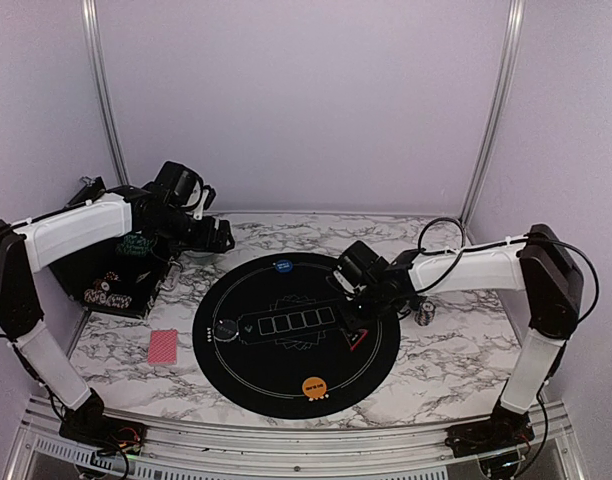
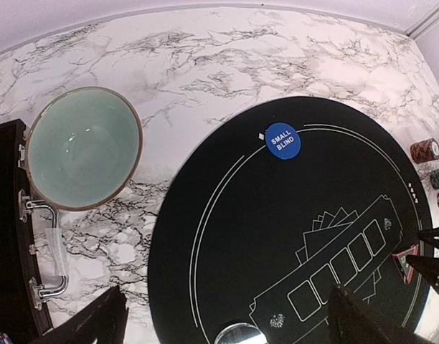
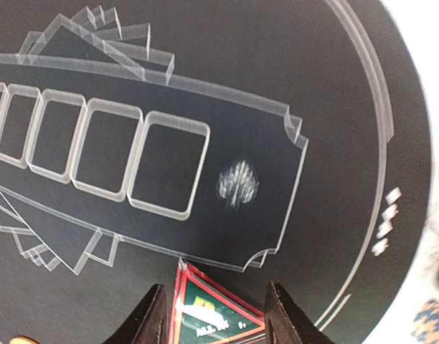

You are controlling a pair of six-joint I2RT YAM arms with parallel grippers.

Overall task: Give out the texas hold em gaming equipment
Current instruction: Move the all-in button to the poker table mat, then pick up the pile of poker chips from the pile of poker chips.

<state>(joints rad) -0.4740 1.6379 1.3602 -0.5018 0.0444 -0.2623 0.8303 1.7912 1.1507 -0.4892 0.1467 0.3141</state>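
Note:
A red triangle marker (image 3: pixel 212 312) sits low over the black mat (image 3: pixel 334 143), just below the printed card boxes, and my right gripper (image 3: pixel 216 287) is opening around it, a finger at each side. From above, that gripper (image 1: pixel 354 328) and the triangle (image 1: pixel 358 341) are at the mat's right half. On the mat lie a blue small-blind disc (image 2: pixel 282 140), an orange disc (image 1: pixel 314 386) and a glassy dark disc (image 1: pixel 226 328). Red-backed cards (image 1: pixel 163 346) lie on the marble to the mat's left. Striped chips (image 2: pixel 425 150) stand off its right rim. My left gripper (image 2: pixel 228 290) hangs open and empty above the mat's far left.
A teal bowl (image 2: pixel 83 147) stands on the marble beyond the mat's left rim, next to a black case (image 1: pixel 111 285) with metal latches (image 2: pixel 44 247). The metal frame posts (image 1: pixel 101 95) rise at the back corners. The chips (image 1: pixel 423 315) sit under my right forearm.

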